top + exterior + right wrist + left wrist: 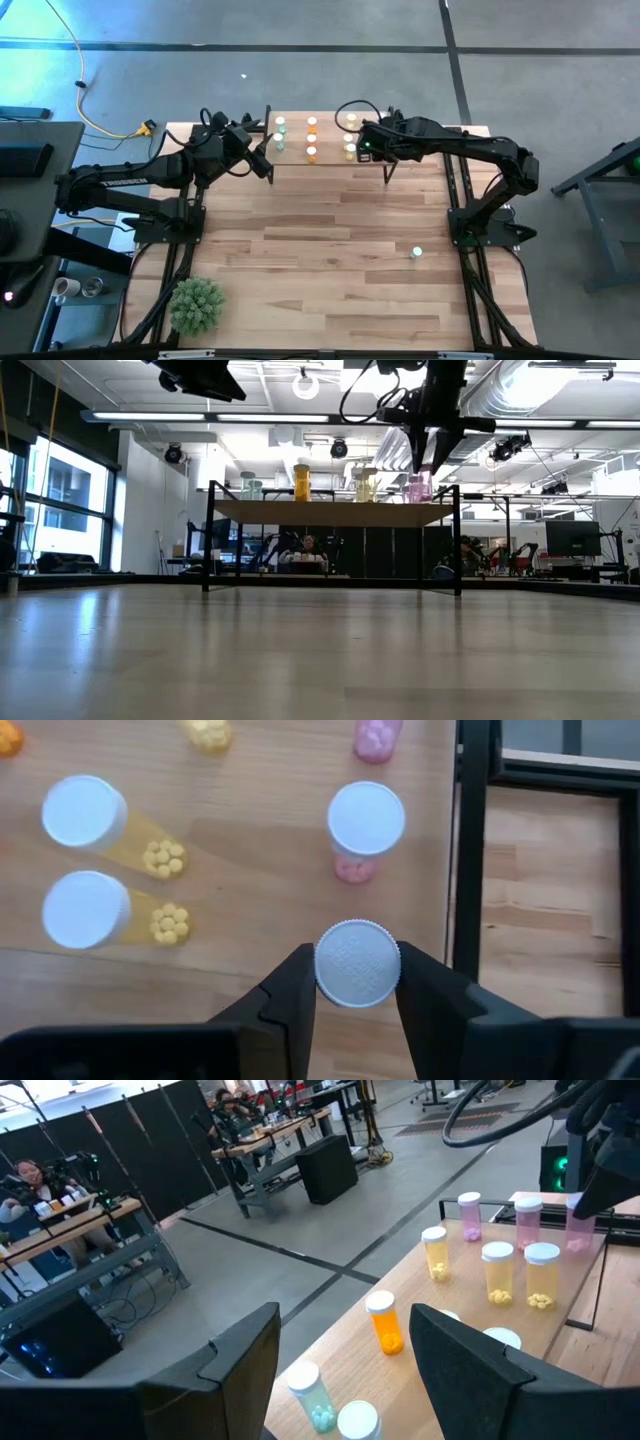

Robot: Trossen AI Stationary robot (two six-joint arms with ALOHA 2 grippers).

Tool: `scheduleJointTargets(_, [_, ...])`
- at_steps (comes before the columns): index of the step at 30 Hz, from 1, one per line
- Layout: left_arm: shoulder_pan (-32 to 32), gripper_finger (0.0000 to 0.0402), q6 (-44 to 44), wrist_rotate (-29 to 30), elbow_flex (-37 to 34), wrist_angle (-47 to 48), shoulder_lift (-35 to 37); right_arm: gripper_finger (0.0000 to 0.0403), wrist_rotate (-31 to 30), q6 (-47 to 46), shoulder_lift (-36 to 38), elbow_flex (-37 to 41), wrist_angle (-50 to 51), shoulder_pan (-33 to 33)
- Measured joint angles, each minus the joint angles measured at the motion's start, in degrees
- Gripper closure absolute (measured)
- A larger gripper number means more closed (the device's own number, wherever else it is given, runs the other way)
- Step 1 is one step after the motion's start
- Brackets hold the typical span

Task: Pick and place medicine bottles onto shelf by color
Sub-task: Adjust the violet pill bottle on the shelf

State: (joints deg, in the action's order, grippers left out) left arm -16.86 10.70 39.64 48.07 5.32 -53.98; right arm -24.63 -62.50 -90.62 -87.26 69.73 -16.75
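The shelf stands at the far edge of the table, and most of the medicine bottles already stand on it in short rows. One green bottle is left alone on the tabletop, well apart from the shelf, near the base of the right arm. A small green plant sits at the near left corner, clear of both arms. The right gripper hangs over the shelf's right end with its fingers closed on the white cap of a bottle; that bottle's body is hidden under its cap, so its colour is probably pink but cannot be told for sure. Just beyond it stand two pink bottles, and to the side two yellow bottles stand one behind the other. The shelf's black leg runs close beside the held bottle. The left gripper waits with its jaws part open and empty, above the shelf's left end. Its wrist view and the low view both show the rows by colour: green, orange, yellow, pink. The low view shows the bottles standing upright on the shelf top and a person seated in the room behind.
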Motion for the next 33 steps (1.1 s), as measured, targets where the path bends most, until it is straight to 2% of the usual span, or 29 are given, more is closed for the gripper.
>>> scheduleJointTargets(17, [0.0,0.0190,0.0,0.1,0.0,0.0,0.0,0.0295,0.7,6.4,0.0,0.0,-1.9,0.0])
scheduleJointTargets(33, [0.0,0.0190,0.0,0.3,0.0,0.0,0.0,0.0295,0.3,7.1,-1.0,0.0,-1.3,-0.2])
